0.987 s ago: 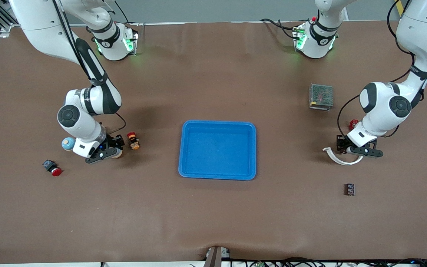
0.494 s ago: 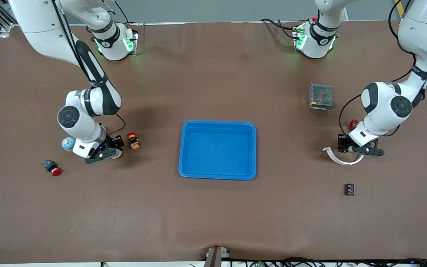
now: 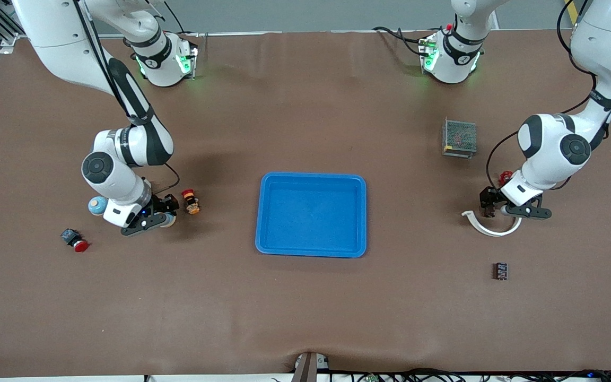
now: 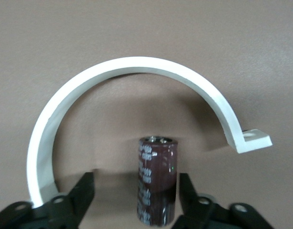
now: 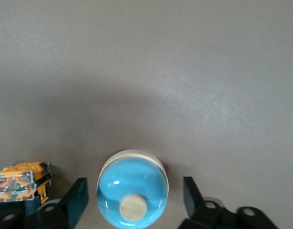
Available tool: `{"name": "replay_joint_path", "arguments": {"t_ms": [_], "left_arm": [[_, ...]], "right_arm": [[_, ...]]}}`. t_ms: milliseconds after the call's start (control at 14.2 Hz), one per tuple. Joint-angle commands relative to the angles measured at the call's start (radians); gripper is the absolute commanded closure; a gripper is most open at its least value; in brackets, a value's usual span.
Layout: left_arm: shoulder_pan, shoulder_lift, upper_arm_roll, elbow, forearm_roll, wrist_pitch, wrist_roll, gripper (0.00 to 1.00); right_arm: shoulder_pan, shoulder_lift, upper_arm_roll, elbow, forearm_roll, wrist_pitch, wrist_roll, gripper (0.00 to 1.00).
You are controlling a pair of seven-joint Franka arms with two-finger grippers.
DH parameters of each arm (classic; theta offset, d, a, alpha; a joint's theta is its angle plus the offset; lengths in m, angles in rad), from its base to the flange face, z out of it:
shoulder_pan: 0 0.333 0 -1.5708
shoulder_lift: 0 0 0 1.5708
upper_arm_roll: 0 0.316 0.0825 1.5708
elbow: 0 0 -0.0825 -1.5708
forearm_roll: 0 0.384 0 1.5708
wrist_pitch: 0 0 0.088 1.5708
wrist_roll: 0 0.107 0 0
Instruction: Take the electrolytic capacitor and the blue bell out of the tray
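Observation:
The blue tray (image 3: 311, 215) sits at the table's middle with nothing in it. My right gripper (image 3: 151, 220) is low over the table toward the right arm's end, open. The blue bell (image 5: 132, 193), blue with a cream rim and knob, rests on the table between its fingers (image 5: 75, 198), apart from both; it also shows in the front view (image 3: 168, 220). My left gripper (image 3: 517, 212) is low toward the left arm's end, open. The dark maroon electrolytic capacitor (image 4: 157, 179) sits between its fingers (image 4: 84, 188), inside a white curved clamp (image 4: 136, 67).
An orange and red switch (image 3: 191, 201) lies beside the right gripper. A blue and cream round thing (image 3: 97, 206) and a red-button switch (image 3: 75, 240) lie close by. A green mesh box (image 3: 460, 137), a small red part (image 3: 505, 175) and a dark component (image 3: 500, 270) lie near the left gripper.
My left gripper has shifted slightly away from the front camera, over the white clamp. The right gripper has barely moved.

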Motion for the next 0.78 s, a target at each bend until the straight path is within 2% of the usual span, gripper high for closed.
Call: {"name": "replay_joint_path", "arguments": {"t_ms": [0, 141, 282, 494, 705], "left_arm": [[0.000, -0.170, -0.043, -0.060, 0.024, -0.155, -0.096, 0.00], [0.002, -0.253, -0.096, -0.034, 0.022, -0.310, -0.169, 0.00], [0.002, -0.280, -0.127, 0.039, 0.013, -0.430, -0.199, 0.00], [-0.001, -0.234, -0.132, 0.205, 0.007, -0.539, -0.280, 0.00], [-0.012, -0.134, -0.132, 0.453, -0.004, -0.692, -0.302, 0.00]], "right_arm": [[-0.018, -0.005, 0.020, 0.106, 0.000, -0.169, 0.022, 0.00], [-0.015, -0.025, 0.020, 0.227, 0.000, -0.420, 0.074, 0.00], [-0.014, -0.060, 0.022, 0.331, 0.000, -0.637, 0.099, 0.00], [-0.008, -0.187, 0.025, 0.384, 0.010, -0.850, 0.145, 0.00], [0.029, -0.330, 0.028, 0.434, 0.010, -1.058, 0.258, 0.00]]}}
